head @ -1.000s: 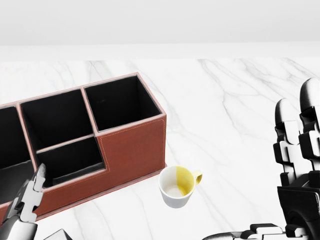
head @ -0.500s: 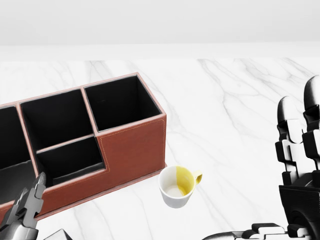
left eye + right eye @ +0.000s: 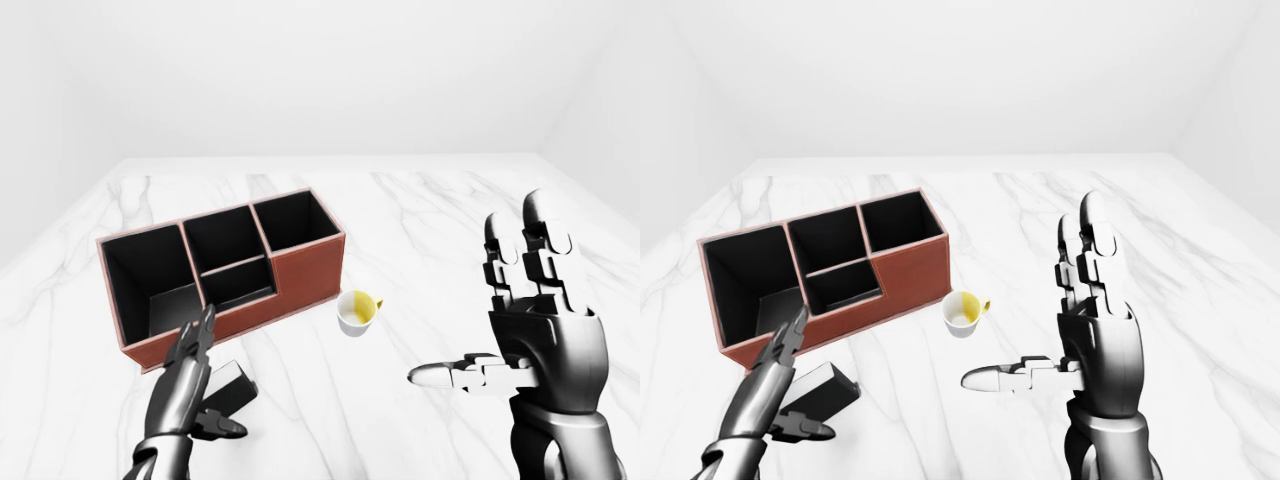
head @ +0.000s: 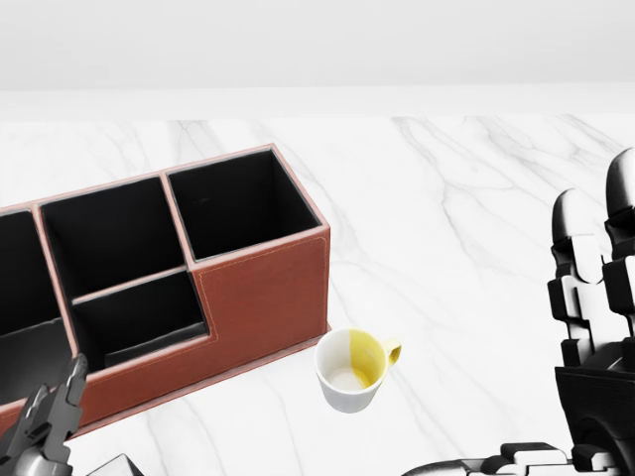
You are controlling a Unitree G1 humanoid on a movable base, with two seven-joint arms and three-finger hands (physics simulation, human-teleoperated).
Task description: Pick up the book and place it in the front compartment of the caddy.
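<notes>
**Left hand at the book, book on the worktop below the caddy**

Left hand [image 3: 190,385]: fingers extended and held together, pointing up toward the caddy; thumb splayed out low. It sits over the book [image 3: 232,386], at its left edge. No closed grasp visible; whether the fingers touch the cover, cannot tell.

Book: dark, flat on the worktop [image 3: 420,215], tilted. Lies just below the caddy's near wall in the left-eye view, close to it but apart.

Caddy [image 3: 305,270]: reddish-brown outside, black inside, standing slantwise. One tall compartment at the left end, one at the right end; the middle is split into a tall cell above and a lower cell below.

Right hand [image 3: 1080,350]: well right of the caddy, raised upright, fingers straight, thumb out sideways, holding nothing.

Cup [image 4: 352,369]: white with yellow inside, just below-right of the caddy's right corner, not touching it.
</notes>
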